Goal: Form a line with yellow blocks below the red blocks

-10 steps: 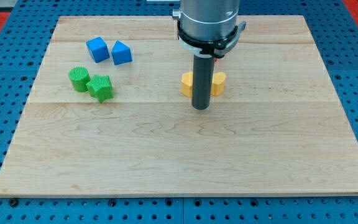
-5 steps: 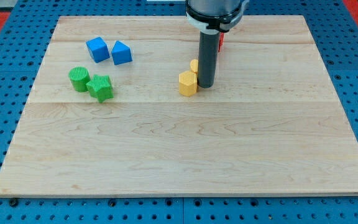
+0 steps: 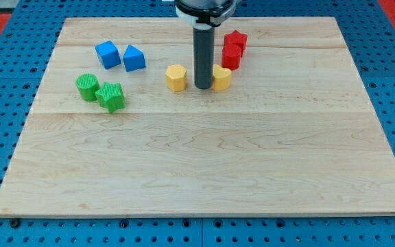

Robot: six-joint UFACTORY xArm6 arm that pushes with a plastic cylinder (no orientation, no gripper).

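My tip [image 3: 203,86] stands on the wooden board between two yellow blocks. A yellow hexagonal block [image 3: 176,77] lies a short way to the tip's left. A second yellow block [image 3: 221,77] touches or nearly touches the rod on its right. Two red blocks sit just above and to the right of that block: a red star-shaped one [image 3: 236,40] and a red one [image 3: 231,56] below it, close together. The rod hides part of the right yellow block.
Two blue blocks [image 3: 107,54] [image 3: 134,58] lie at the upper left. A green cylinder [image 3: 86,87] and a green star-shaped block [image 3: 111,97] lie below them. The wooden board [image 3: 204,171] sits on a blue pegboard surface.
My rod has moved up and to the left. The yellow hexagonal block has slid left and up, away from the other yellow block. The red blocks, hidden before, now show.
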